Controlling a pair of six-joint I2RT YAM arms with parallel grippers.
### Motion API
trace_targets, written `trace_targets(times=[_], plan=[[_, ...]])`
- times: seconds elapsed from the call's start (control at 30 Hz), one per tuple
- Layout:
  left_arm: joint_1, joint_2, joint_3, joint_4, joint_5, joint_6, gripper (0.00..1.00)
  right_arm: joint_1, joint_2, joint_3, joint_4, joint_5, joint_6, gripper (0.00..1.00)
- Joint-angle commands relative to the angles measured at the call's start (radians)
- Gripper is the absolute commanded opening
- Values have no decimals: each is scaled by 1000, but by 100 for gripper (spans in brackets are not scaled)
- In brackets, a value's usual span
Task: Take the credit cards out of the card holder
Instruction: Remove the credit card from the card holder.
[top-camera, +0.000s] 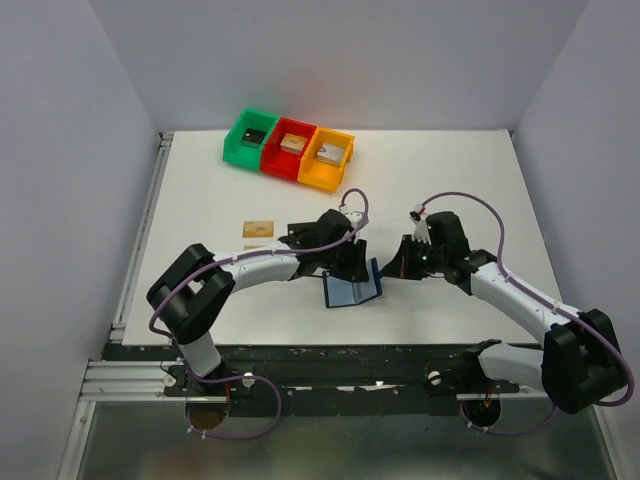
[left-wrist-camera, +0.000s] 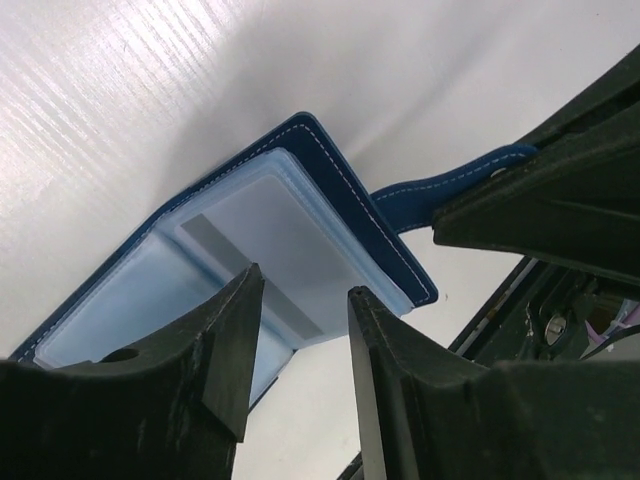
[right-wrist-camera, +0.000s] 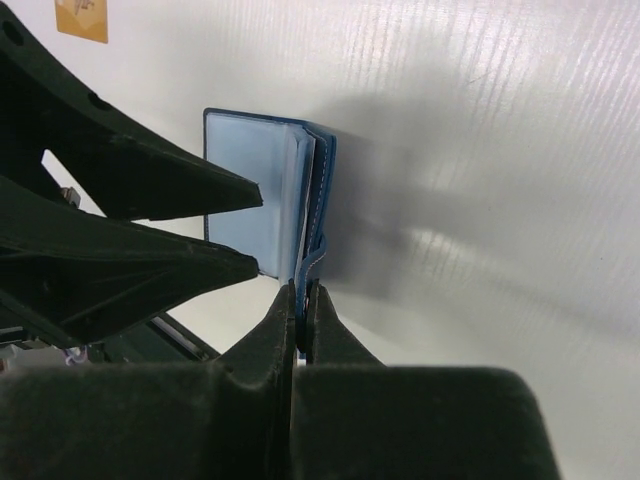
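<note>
Card holder (top-camera: 352, 288): stood open on the bench (top-camera: 450, 200), pinched by its snap strap (left-wrist-camera: 440, 185) in the clenched right end effector (right-wrist-camera: 300, 292). Pale card (left-wrist-camera: 275, 215): pocketed directly ahead of the left end effector (left-wrist-camera: 302, 290), long axis slanting away; fingers parted, nothing gripped.

White table (top-camera: 450, 200), three coloured bins (top-camera: 290, 150), tan-gold card (top-camera: 258, 228)

bright, even light from above on the white table (top-camera: 450, 200). in my right wrist view the card holder (right-wrist-camera: 255, 190) throws a soft grey shadow rightward. up close my left fingers (left-wrist-camera: 225, 350) are dark, blurred silhouettes; streaky glare washes the table beside them.
</note>
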Motion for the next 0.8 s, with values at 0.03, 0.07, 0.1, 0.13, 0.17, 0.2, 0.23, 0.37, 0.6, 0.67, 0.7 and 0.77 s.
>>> trace_targets(times=[0.03,0.07,0.1,0.13,0.17,0.2,0.23,0.37,0.6,0.67,0.7,0.77], plan=[[-16,37,52,-51,-38,23,53,-6,-8,-20,42,-60,-10,0],[-18,41,55,-54,-41,25,54,-7,-10,-20,48,-64,-9,0],[-21,44,60,-55,-43,25,54,-6,-8,-25,51,-70,-7,0],[-21,44,63,-56,-44,25,55,-4,-8,-26,57,-75,-6,0],[-23,50,67,-61,-47,26,56,-6,-8,-29,60,-80,-6,0],[-24,51,72,-67,-52,28,56,-7,-8,-28,62,-83,-4,0],[-26,53,74,-70,-55,28,57,-6,-8,-29,62,-84,-4,0],[-29,54,78,-73,-63,26,59,-6,-7,-31,66,-92,-4,0],[-35,61,84,-82,-72,28,62,-7,-2,-32,68,-98,-6,0],[-38,61,87,-85,-75,26,63,-6,-5,-33,69,-101,-6,0],[-39,59,89,-90,-79,26,64,-7,-5,-34,72,-103,-4,0],[-41,56,86,-93,-87,26,66,-6,-10,-34,73,-106,-4,0]])
